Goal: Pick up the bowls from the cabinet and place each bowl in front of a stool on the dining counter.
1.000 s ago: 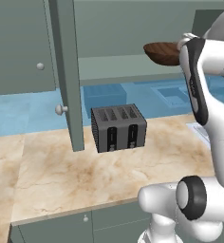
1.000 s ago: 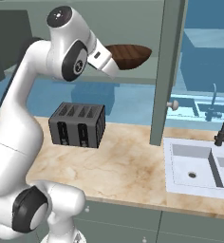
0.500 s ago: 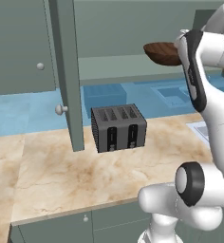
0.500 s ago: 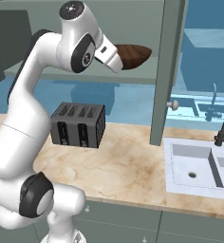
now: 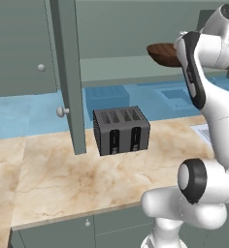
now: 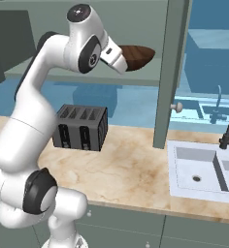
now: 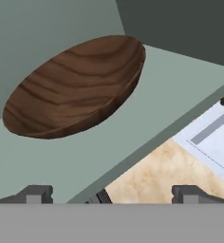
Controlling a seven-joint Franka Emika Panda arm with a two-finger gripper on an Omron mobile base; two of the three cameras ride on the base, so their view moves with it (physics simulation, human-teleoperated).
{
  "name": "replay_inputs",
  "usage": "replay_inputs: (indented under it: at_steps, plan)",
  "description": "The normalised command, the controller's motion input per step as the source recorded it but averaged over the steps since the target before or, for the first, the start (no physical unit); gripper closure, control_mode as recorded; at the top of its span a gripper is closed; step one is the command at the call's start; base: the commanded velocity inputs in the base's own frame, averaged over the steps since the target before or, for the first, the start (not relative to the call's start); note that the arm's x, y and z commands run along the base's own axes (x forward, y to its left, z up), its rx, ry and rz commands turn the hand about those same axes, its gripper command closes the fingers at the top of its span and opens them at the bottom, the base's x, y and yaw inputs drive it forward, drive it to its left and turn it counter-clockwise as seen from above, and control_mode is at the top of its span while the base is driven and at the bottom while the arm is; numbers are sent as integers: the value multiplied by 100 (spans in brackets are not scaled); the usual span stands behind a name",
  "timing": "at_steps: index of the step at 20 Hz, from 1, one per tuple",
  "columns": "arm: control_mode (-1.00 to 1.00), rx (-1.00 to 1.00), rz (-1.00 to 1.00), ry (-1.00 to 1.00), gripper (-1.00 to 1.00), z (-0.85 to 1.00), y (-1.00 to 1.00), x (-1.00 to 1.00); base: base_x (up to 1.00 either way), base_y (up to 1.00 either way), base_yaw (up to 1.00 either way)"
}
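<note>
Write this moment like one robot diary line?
stage: reaching for bowl | bowl: on cabinet shelf | jaws: open, short of bowl | toaster: below

The bowl [image 7: 73,88] is dark brown wood with bold wavy grain and a smooth, faintly satin face, resting on the cabinet's matt grey-green shelf [image 7: 147,109]. Below the shelf, the worktop [image 5: 73,179] is polished beige veined marble. On it stands a toaster [image 5: 121,130] of dull dark grey metal.
</note>
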Motion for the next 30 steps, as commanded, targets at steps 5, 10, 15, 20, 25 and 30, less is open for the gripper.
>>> replay_inputs:
  at_steps: [5, 10, 15, 20, 25, 30]
  plan:
    - [-100, 0, 0, -1, -100, -1, 0, 25, 0, 0, 0]
    - [-100, 0, 0, -2, -100, -9, 0, 19, 0, 0, 0]
    - [-100, 0, 0, -1, -100, -18, 0, 17, 0, 0, 0]
    - [-100, 0, 0, -1, -100, -5, -4, 23, 0, 0, 0]
    - [-100, 0, 0, -11, -100, 0, -14, 12, 0, 0, 0]
    - [-100, 0, 0, -9, -100, 2, -17, 10, 0, 0, 0]
